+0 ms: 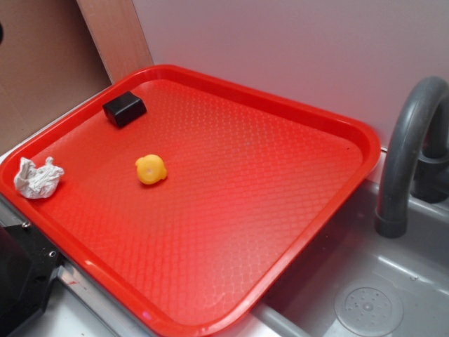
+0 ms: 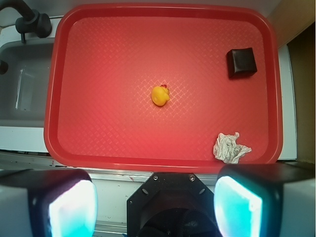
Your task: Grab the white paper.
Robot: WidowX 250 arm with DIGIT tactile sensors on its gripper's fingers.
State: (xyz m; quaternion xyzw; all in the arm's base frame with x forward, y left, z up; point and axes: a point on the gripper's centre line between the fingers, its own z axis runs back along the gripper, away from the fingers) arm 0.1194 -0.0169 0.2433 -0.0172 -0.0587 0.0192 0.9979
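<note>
Wrist view looks straight down from above the near edge of the tray, with the hand (image 2: 155,205) at the bottom of the picture; its two fingers (image 2: 64,207) stand far apart, wide open, and nothing lies between them. Both fingers hang over the pale counter (image 2: 113,190) just outside the tray's rim, not over the tray itself.

Nearest the hand is the white paper (image 2: 230,147), a crumpled, lumpy wad lying in the tray's corner, close to the rim and just beyond the right-side finger in this view. In the exterior view the white paper (image 1: 37,178) sits at the far left corner of the red tray (image 1: 295,210).

Near the tray's middle rests a small yellow rubber duck (image 2: 160,95), well apart from the paper. A small black block (image 2: 241,62) lies close to the rim in the next corner along. Beside the tray are a grey sink (image 1: 365,295) and its curved grey faucet (image 1: 410,140).
</note>
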